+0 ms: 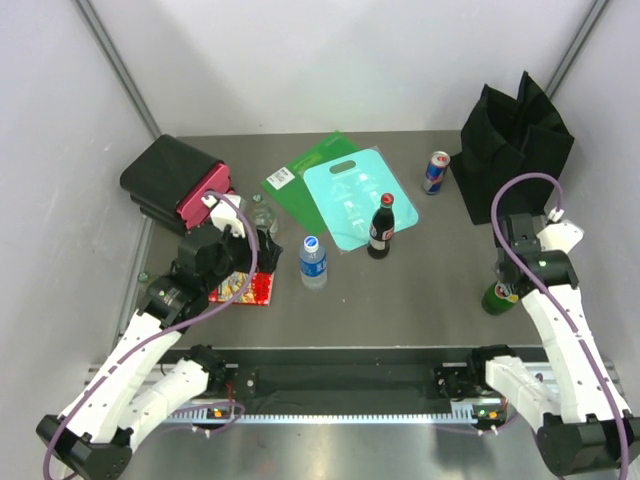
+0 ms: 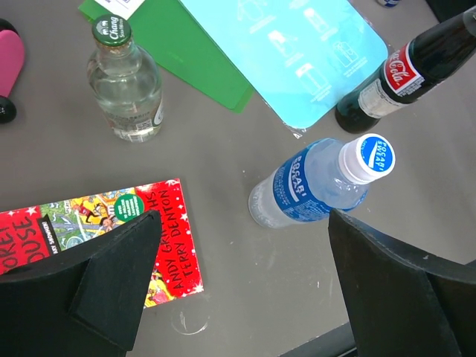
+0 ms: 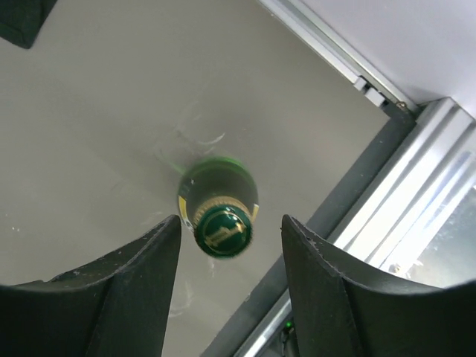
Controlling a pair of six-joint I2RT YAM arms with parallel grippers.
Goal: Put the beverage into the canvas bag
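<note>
A green glass bottle (image 1: 499,296), the beverage nearest my right arm, stands upright near the table's right front edge. Seen from above in the right wrist view, its green and gold cap (image 3: 222,230) sits between the two fingers. My right gripper (image 3: 230,223) (image 1: 508,282) straddles the bottle neck, open, with a gap on each side of the cap. The canvas bag (image 1: 515,140), a floppy black tote, stands at the back right, beyond that gripper. My left gripper (image 2: 244,223) (image 1: 262,245) hangs open over the red book and bottles, holding nothing.
A blue-labelled water bottle (image 1: 313,262) (image 2: 320,182), a cola bottle (image 1: 381,228) (image 2: 401,71), a clear bottle with a green cap (image 2: 126,85) and a can (image 1: 435,172) stand mid-table. Teal (image 1: 360,200) and green (image 1: 300,180) boards, a red book (image 2: 89,216) and a black hard case (image 1: 175,182) lie to the left.
</note>
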